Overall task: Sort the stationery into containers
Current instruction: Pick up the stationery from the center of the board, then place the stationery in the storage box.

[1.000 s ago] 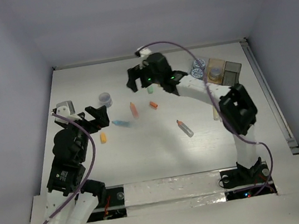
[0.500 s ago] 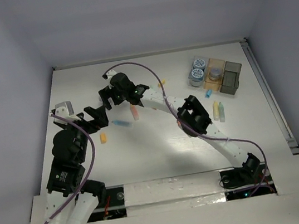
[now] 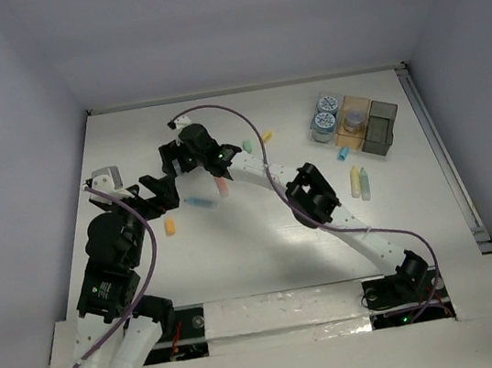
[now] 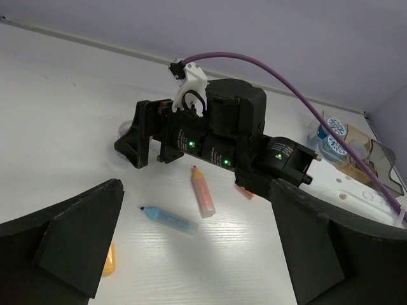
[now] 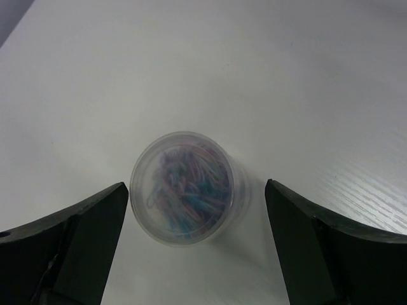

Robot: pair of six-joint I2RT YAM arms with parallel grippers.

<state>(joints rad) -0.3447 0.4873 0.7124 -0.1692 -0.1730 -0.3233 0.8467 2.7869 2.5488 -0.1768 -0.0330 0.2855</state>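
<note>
A clear round tub of coloured clips stands on the table between the fingers of my right gripper, which is open and not touching it. From above, that gripper covers the tub. My left gripper is open and empty, hovering over a blue marker and an orange marker. The amber container holds one patterned roll. The grey container sits beside it. Two rolls stand to the left of the containers.
A yellow marker and a green marker lie in front of the containers, with a blue bit nearby. Green and yellow bits lie behind the right arm. An orange bit lies near my left gripper.
My right arm has swung from the back middle to the left and now sits over the clip tub, hiding it from above. The left arm has not moved.
</note>
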